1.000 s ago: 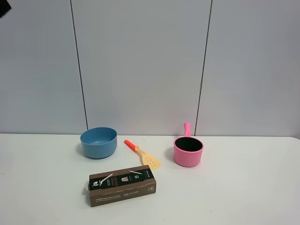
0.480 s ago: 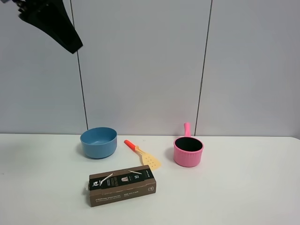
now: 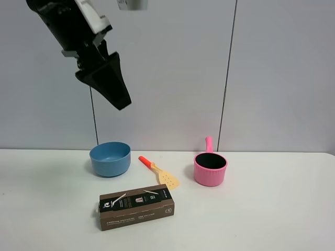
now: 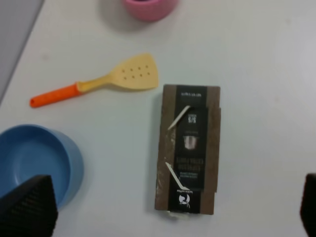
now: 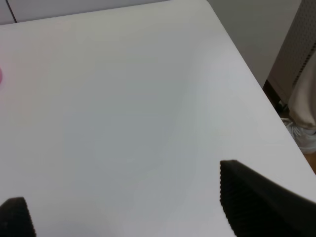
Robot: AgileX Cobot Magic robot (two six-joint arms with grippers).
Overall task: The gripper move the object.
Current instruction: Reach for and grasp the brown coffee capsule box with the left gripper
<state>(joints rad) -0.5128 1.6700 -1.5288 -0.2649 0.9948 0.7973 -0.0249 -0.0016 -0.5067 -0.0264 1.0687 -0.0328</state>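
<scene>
White tabletop (image 3: 272, 209) carried everything. My left gripper (image 3: 118, 97), a black two-fingered claw, hung high over the back-left area, jaws spread wide, holding nothing. My right gripper (image 5: 133, 207) was also spread and empty over bare table. The long flat dark brown cardboard box (image 3: 136, 206) lay flat at front centre, touching nothing. Round blue bowl (image 3: 110, 159) sat at its 11 o'clock, pink handled pot (image 3: 210, 169) at 2, yellow slotted spatula (image 3: 159, 172) near at 1. I judged the box light, stiff and crushable. Best grip: across the narrow width, mid-length.
</scene>
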